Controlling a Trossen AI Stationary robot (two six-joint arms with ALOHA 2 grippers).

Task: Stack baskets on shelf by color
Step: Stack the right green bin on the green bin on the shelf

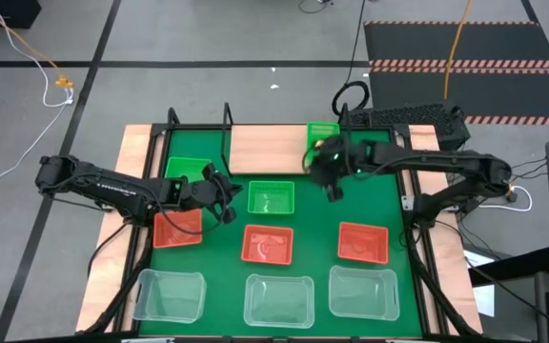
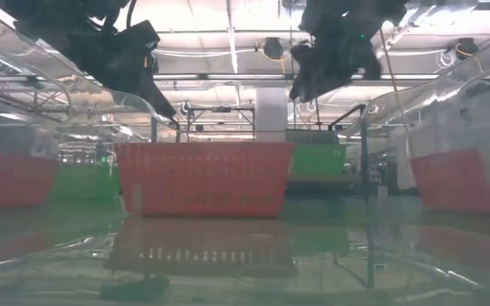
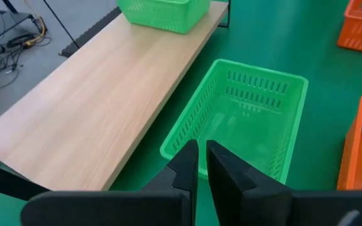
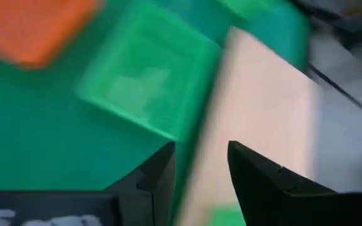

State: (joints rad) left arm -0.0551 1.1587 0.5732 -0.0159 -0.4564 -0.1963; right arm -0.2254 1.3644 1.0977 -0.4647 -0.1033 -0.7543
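I see white lettering on my right gripper; my left hand (image 3: 201, 164) hangs nearly closed, empty, over the green basket (image 3: 244, 119); right hand (image 4: 200, 164) open at one o'clock.

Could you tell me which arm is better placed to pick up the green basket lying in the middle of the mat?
Probably left: its pincer hangs beside that green basket; the right pincer sits farther off.

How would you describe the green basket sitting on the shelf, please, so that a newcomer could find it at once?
Find the wooden shelf along the far edge of the green mat. At its right end, just behind the right gripper, sits a green basket. It is the only basket on the wood; every other basket stands on the mat.
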